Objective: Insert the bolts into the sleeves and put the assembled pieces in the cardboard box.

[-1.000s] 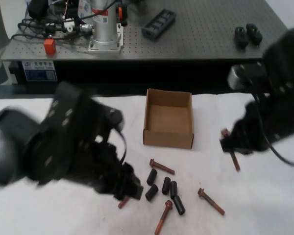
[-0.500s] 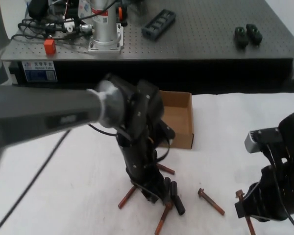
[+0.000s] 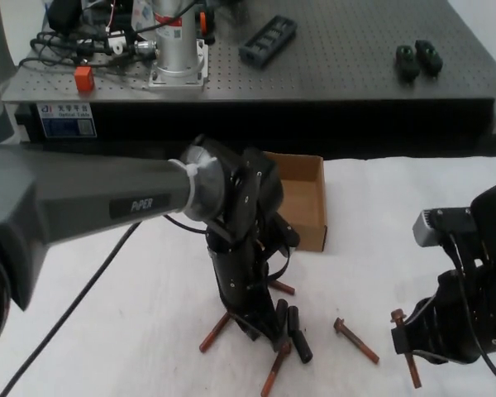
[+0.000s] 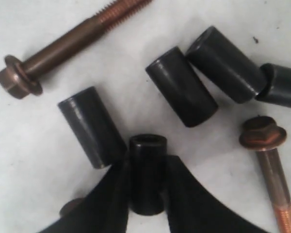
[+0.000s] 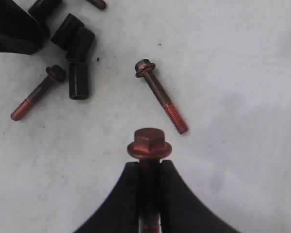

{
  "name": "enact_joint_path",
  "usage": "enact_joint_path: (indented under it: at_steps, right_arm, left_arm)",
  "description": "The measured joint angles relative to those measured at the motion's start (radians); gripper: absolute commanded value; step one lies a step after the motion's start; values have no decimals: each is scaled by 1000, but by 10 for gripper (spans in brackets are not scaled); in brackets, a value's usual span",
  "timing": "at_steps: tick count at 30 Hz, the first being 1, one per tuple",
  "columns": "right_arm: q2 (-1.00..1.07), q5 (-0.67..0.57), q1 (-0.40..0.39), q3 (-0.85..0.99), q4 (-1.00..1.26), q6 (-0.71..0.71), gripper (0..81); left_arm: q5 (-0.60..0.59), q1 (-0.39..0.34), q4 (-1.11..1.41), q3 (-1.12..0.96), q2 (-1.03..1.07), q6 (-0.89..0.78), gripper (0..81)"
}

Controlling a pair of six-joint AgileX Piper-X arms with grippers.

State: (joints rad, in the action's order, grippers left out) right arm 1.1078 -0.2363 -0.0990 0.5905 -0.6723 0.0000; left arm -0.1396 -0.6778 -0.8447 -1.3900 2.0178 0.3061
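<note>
Several black sleeves (image 4: 181, 86) and copper bolts (image 4: 63, 46) lie loose on the white cloth in front of the cardboard box (image 3: 311, 235). My left gripper (image 4: 147, 162) is down among them, shut on one black sleeve (image 4: 147, 179) that stands between its fingers; in the high view this gripper (image 3: 260, 327) sits at the sleeve cluster. My right gripper (image 5: 149, 167) is shut on a copper bolt (image 5: 149, 145), hex head sticking out past the fingertips. It hangs at the front right (image 3: 405, 351), clear of the pile.
A loose bolt (image 5: 161, 95) lies between the right gripper and the sleeves (image 5: 79, 80). Another bolt (image 3: 215, 331) lies left of the cluster. The left arm (image 3: 107, 203) stretches across the cloth and hides part of the box. A grey perforated bench (image 3: 355, 58) stands behind.
The left arm swung from the left side in over the sleeves and came down on one. The right arm carried its bolt from mid right down to the front right.
</note>
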Motion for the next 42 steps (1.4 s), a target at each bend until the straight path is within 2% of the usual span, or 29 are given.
enact_joint_path:
  at_steps: [5,6,9,12,13,18,25,42]
  right_arm:
    - [0,-130,2,0,93,88,41]
    - [0,-200,2,0,195,172,41]
    - [0,-263,-9,0,400,305,41]
    - [0,-279,-51,0,611,432,41]
    - [-1,-281,-90,0,733,472,41]
    - [-6,-277,-164,0,907,573,41]
    - [-7,-268,-204,0,952,612,41]
    - [-7,-320,-204,0,930,617,41]
  left_arm:
    - [-9,2,3,1,-23,-60,7]
    - [-30,6,9,12,-46,-87,7]
    - [-114,22,95,112,-173,-173,7]
    - [-210,37,269,277,-346,-262,7]
    - [-251,39,349,342,-417,-286,7]
    - [-439,23,772,647,-670,-444,7]
    - [-472,24,950,713,-780,-539,7]
    - [-504,24,999,719,-783,-588,7]
